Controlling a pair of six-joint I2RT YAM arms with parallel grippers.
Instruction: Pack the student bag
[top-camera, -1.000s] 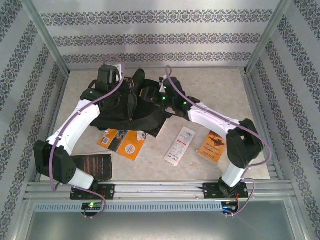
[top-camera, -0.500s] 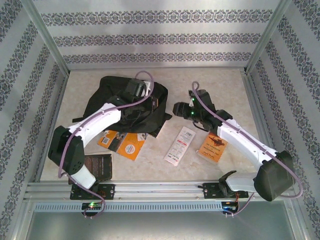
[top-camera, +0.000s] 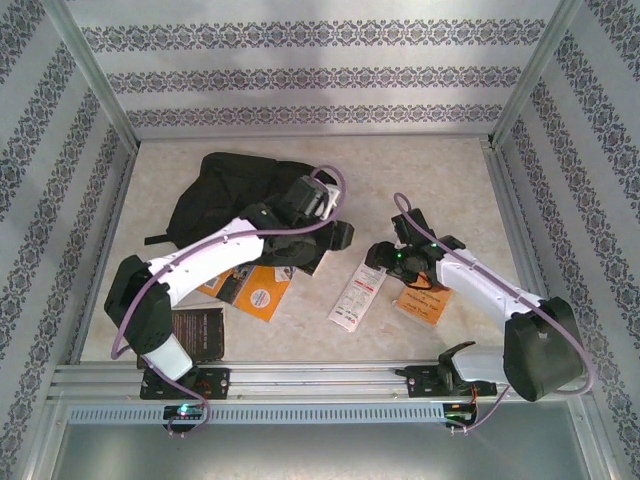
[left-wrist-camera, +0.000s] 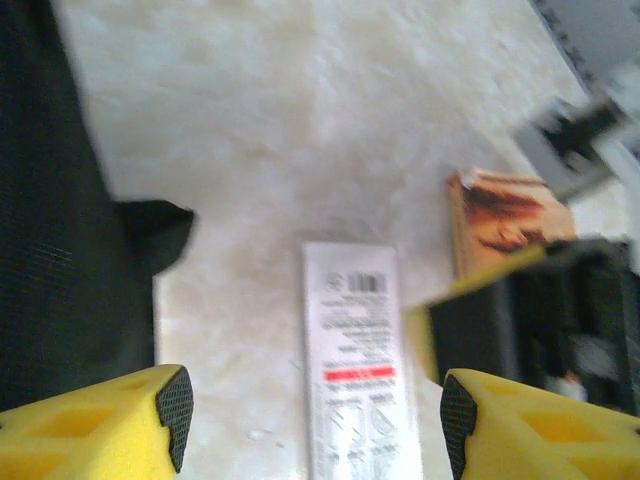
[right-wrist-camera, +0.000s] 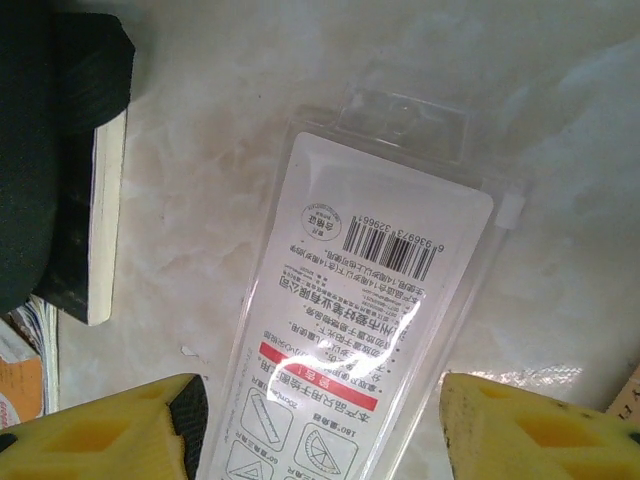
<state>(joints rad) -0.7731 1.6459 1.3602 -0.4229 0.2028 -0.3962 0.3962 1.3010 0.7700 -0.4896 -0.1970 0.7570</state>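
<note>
- Marbled beige tabletop (top-camera: 455, 175), boxed in by patterned wallpaper and aluminium rails, as I watch it from the overhead camera.
- The student bag (top-camera: 225, 195), black and slumped, lies at the far left of the table. Its near right part is crossed by the left arm. In the left wrist view its dark fabric (left-wrist-camera: 50, 250) runs down the left edge.
- The left gripper (top-camera: 342, 237) hangs just off the bag's right corner, toward the middle of the table. From its own camera (left-wrist-camera: 315, 425) the jaws stand well apart, with only the tabletop and what lies on it showing between the yellow fingers (left-wrist-camera: 110, 425). It has hold of nothing.
- A white packet (top-camera: 358, 292) lies flat between the two arms, printed with a barcode and a red band. It runs lengthwise below the left gripper (left-wrist-camera: 350, 370) and is sharp in the right wrist view (right-wrist-camera: 370, 290).
- The right gripper (top-camera: 377, 256) sits over the packet's far end. Its own camera (right-wrist-camera: 320, 425) shows the jaws spread wide, one yellow finger on either side of the packet, gripping nothing. I cannot tell whether the fingers touch the plastic.
- An orange booklet (top-camera: 425, 302) lies just right of the packet, partly under the right arm.
- Orange leaflets (top-camera: 252, 290) sit at the bag's near edge.
- A dark book (top-camera: 195, 332) lies beside the left arm's base.
</note>
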